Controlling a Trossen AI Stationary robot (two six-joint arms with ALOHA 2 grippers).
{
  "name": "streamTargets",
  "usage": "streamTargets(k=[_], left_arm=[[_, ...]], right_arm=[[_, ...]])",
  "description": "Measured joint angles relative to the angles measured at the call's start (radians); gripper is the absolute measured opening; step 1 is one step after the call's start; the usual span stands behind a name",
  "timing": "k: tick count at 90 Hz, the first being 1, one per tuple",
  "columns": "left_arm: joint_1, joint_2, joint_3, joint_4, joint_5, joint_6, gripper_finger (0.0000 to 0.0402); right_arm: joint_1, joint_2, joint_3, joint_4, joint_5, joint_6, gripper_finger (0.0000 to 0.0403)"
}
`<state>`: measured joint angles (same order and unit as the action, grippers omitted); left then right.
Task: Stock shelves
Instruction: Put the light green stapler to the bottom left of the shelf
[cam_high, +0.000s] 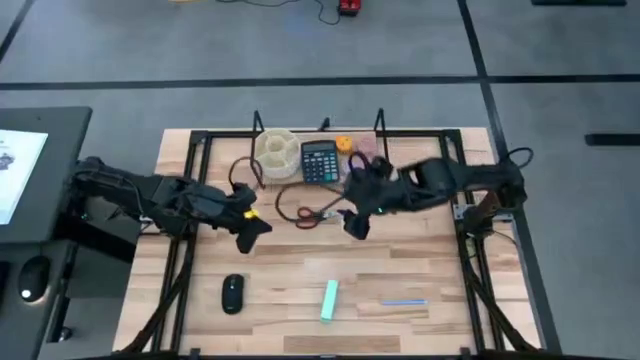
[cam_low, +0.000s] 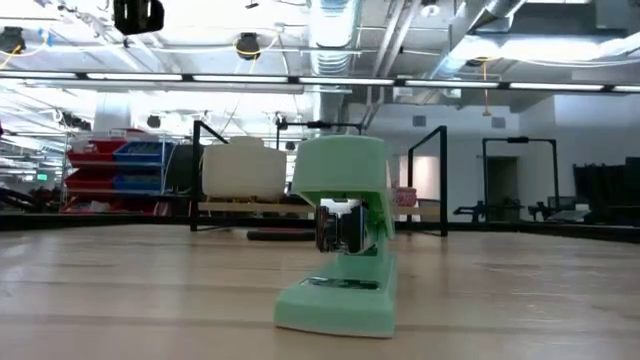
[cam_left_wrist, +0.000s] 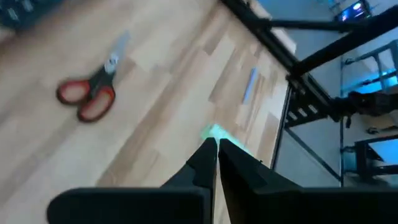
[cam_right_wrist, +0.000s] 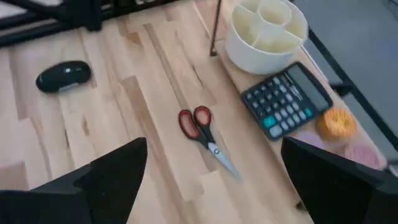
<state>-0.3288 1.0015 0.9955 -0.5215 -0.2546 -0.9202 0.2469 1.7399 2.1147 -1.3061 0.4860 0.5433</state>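
Shelves sit at the table's far edge, already carrying tub, calculator and small items; right gripper, fingers spread wide, hovers above the scissors; left gripper, fingers pressed together, waits nearby.

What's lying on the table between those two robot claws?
The red-handled scissors lie on the tabletop between the left gripper and the right gripper, nearer the right one. The high view shows this best.
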Motion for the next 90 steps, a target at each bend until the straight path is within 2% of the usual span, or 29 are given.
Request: streamTargets(k=[9, 21, 35, 45, 52, 67, 77, 90], left_arm=[[-0.039, 0.054, 0.000, -0.003, -0.052, -0.088, 0.0000], [-0.098, 0.149, 0.000, 0.022, -0.099, -0.274, 0.0000], [-0.171, 0.287, 0.000, 0.155, -0.112, -0.471, 0.0000], [-0.230, 0.409, 0.036, 0.256, -0.169, -0.618, 0.0000], [-0.265, 0.507, 0.100, 0.238, -0.178, -0.708, 0.0000], [-0.297, 0.734, 0.307, 0.111, -0.173, -0.897, 0.0000], [-0.298, 0.867, 0.476, 0.029, -0.166, -1.000, 0.0000], [-0.284, 0.991, 0.646, -0.006, -0.157, -1.063, 0.0000]], right_arm=[[0.013, -0.010, 0.000, -0.002, 0.002, 0.037, 0.0358], [0.006, -0.010, 0.000, -0.057, -0.056, 0.010, 0.0358], [-0.016, -0.009, -0.002, -0.273, -0.157, -0.028, 0.0358], [0.004, -0.054, -0.061, -0.231, -0.164, -0.088, 0.0358], [0.038, -0.094, -0.089, -0.194, -0.155, -0.127, 0.0358], [0.098, -0.146, -0.185, -0.213, -0.061, -0.182, 0.0358], [0.111, -0.178, -0.251, -0.196, -0.061, -0.210, 0.0358], [0.125, -0.220, -0.338, -0.168, -0.061, -0.214, 0.0358]])
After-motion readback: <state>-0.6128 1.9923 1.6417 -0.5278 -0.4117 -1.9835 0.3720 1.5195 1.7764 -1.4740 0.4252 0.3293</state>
